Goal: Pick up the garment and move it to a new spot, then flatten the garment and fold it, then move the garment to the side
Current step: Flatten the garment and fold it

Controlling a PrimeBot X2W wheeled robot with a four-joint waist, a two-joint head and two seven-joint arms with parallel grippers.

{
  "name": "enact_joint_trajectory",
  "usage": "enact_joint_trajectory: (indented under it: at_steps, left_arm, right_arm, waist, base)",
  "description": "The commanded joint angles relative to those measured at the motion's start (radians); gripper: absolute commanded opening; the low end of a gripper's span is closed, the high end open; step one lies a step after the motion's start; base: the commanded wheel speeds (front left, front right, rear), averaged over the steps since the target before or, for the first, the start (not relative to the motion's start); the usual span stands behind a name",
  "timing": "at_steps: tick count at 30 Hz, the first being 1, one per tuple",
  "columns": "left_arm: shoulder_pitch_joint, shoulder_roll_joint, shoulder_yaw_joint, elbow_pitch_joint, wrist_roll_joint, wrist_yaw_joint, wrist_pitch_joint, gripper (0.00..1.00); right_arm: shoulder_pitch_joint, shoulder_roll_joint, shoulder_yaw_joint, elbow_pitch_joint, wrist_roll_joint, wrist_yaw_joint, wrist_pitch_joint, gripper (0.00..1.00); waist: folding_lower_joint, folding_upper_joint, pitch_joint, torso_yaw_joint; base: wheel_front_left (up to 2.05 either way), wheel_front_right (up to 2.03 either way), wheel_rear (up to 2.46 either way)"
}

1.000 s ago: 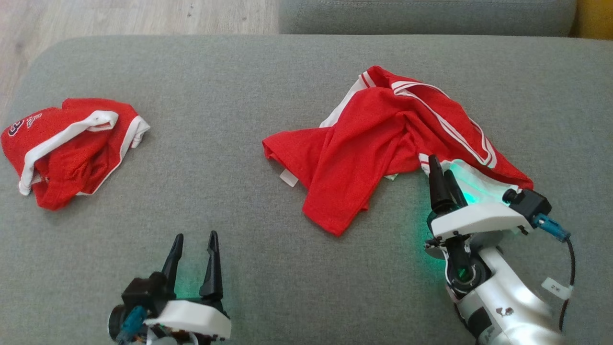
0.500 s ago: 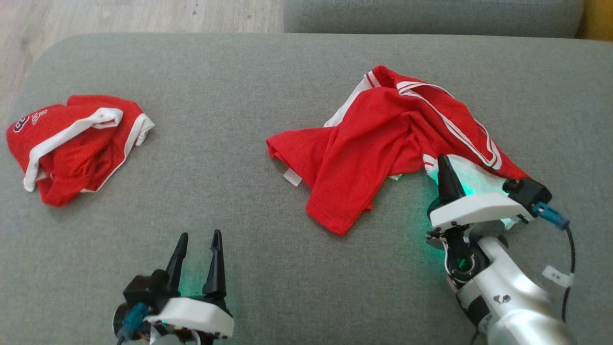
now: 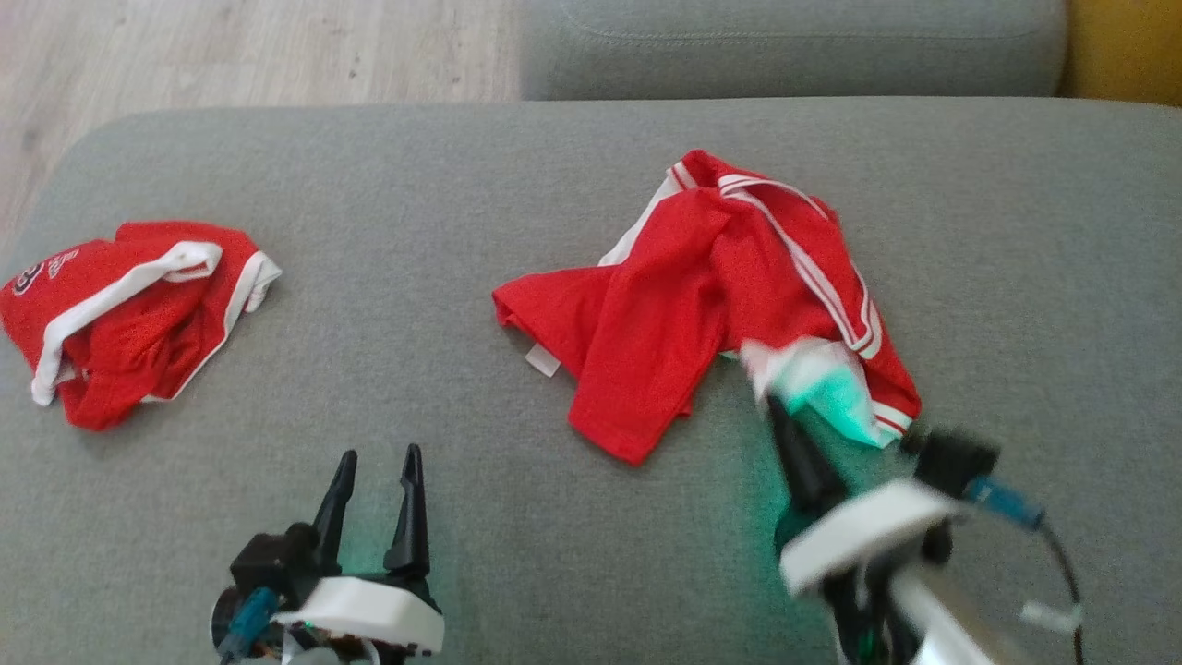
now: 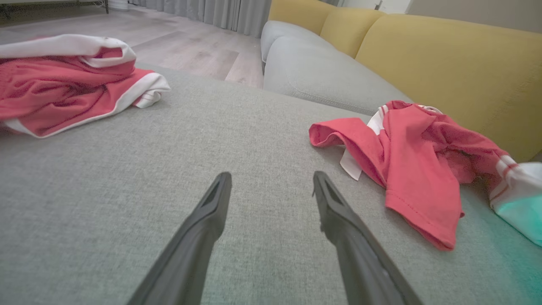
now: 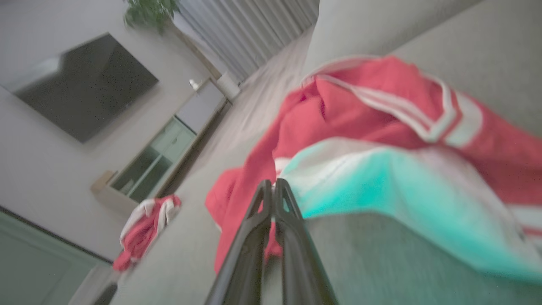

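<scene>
The right gripper [image 5: 273,183] has its fingers closed on the white hem of the red garment [image 3: 702,296], which lies crumpled right of centre on the grey cushion [image 3: 462,185]. It is best to lift steadily, so the thin pinch holds and the cloth hangs free before carrying. The left gripper [image 3: 379,453] sits at lower left, fingers spread and empty.

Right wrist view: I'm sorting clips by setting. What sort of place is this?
Most likely a home living room: a dark flat screen hangs on the wall, a low glass-fronted cabinet stands near it, and the left wrist view shows a yellow sofa behind grey cushions.
</scene>
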Motion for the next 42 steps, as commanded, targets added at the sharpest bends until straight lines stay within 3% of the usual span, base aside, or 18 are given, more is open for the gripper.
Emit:
enact_joint_trajectory:
  at_steps: [1, 2, 3, 8, 12, 19, 28, 35, 42]
  left_arm:
    - [-0.010, 0.006, 0.037, -0.030, 0.012, -0.002, -0.005, 1.00]
    - [-0.008, 0.006, 0.040, -0.028, 0.014, -0.003, -0.005, 1.00]
    - [-0.005, 0.006, 0.044, -0.027, 0.016, -0.004, -0.005, 1.00]
    - [0.002, 0.006, 0.059, -0.023, 0.030, -0.004, -0.005, 1.00]
    - [-0.001, 0.006, 0.065, -0.021, 0.034, -0.004, -0.005, 1.00]
    - [-0.012, 0.006, 0.062, -0.019, 0.034, -0.003, -0.005, 1.00]
    - [-0.020, 0.006, 0.054, -0.023, 0.024, 0.001, -0.005, 1.00]
    - [-0.024, 0.006, 0.048, -0.030, 0.019, 0.005, -0.005, 1.00]
    - [-0.037, 0.006, 0.036, -0.035, 0.012, 0.006, -0.005, 1.00]
  right_arm:
    - [0.006, -0.006, 0.046, -0.030, 0.008, -0.001, 0.011, 0.00]
    - [0.022, -0.023, 0.091, -0.042, 0.020, -0.001, 0.034, 0.84]
    - [0.030, -0.047, 0.130, -0.057, 0.023, -0.001, 0.041, 1.00]
    - [0.034, -0.125, 0.164, -0.125, 0.082, -0.001, 0.008, 1.00]
    - [0.003, -0.154, 0.099, -0.141, 0.056, -0.001, -0.010, 1.00]
    - [-0.030, -0.105, -0.148, -0.009, -0.238, -0.001, -0.012, 1.00]
    - [-0.064, -0.082, -0.196, 0.154, -0.503, -0.001, -0.012, 1.00]
    - [-0.096, -0.050, -0.256, 0.210, -0.619, -0.001, -0.012, 1.00]
    - [-0.130, -0.033, -0.226, 0.224, -0.657, -0.001, -0.012, 1.00]
  waist:
    - [0.0000, 0.0000, -0.008, -0.009]
    - [0.0000, 0.0000, -0.010, -0.014]
    - [0.0000, 0.0000, -0.013, -0.020]
    - [0.0000, 0.0000, -0.024, -0.046]
    - [0.0000, 0.0000, -0.028, -0.056]
    - [0.0000, 0.0000, -0.028, -0.049]
    - [0.0000, 0.0000, -0.014, -0.022]
    - [0.0000, 0.0000, 0.005, -0.012]
    - [0.0000, 0.0000, 0.024, -0.001]
  base:
    - [0.00, 0.00, 0.00]
    - [0.00, 0.00, 0.00]
    - [0.00, 0.00, 0.00]
    - [0.00, 0.00, 0.00]
    - [0.00, 0.00, 0.00]
    - [0.00, 0.00, 0.00]
    - [0.00, 0.00, 0.00]
    - [0.00, 0.00, 0.00]
    - [0.00, 0.00, 0.00]
